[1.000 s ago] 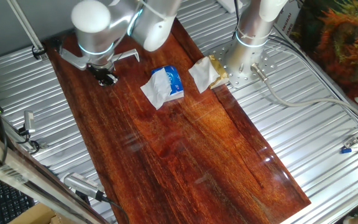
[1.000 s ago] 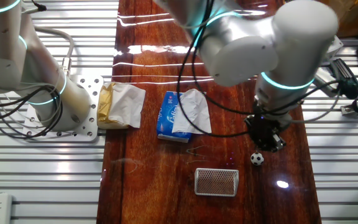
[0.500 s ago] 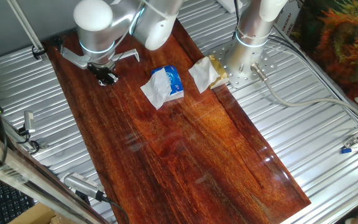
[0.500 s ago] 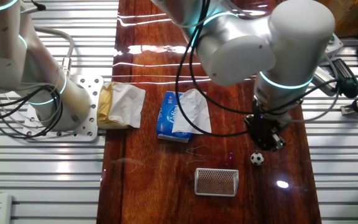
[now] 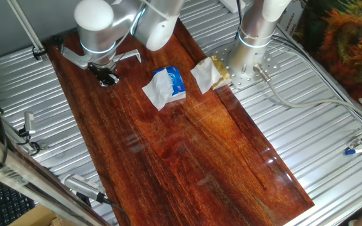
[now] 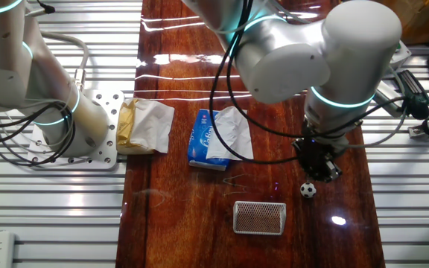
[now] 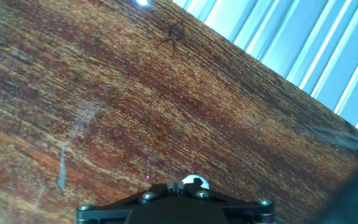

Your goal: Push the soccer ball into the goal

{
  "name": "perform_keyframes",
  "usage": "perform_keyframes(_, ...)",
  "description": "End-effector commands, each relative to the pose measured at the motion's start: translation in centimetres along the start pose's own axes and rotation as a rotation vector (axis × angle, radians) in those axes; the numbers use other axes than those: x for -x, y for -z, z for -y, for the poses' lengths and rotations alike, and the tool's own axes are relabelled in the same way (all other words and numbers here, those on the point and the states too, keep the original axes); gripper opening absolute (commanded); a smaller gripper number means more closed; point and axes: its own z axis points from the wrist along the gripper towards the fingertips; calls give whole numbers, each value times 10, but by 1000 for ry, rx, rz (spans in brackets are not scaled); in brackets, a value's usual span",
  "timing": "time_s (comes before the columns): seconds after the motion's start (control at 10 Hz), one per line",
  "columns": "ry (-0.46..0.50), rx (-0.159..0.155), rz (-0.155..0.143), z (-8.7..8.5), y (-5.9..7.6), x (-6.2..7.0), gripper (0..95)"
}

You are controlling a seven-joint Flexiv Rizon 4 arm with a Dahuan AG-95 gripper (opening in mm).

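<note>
Dark red wood makes up the tabletop [image 6: 199, 231], and on it nothing has visibly shifted over the last second: the ball [image 6: 308, 190] lies where it was, and the gripper [image 6: 317, 170] still hangs just beside it at its 1 o'clock. The goal [image 6: 259, 217] sits near the ball at its 8 o'clock. The push therefore looks not yet begun. The fingers seem nearly closed and empty, though no view shows them well enough to be sure.

In the hand view we see only a sliver of the soccer ball [image 7: 193, 182] — the rest sits behind the gripper [image 7: 176, 198]. Its fingertips stay hidden, so we cannot read the jaws.
</note>
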Motion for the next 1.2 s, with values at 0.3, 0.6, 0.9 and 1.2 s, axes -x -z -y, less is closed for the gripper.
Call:
perform_keyframes(0.3, 2, 7, -1, 0, 1, 0, 0)
perform_keyframes(0.6, 33, 1, 18, 0, 1, 1, 0)
perform_keyframes(0.9, 40, -1, 20, 1, -1, 2, 0)
perform_keyframes(1.2, 48, -4, 19, 1, -2, 2, 0)
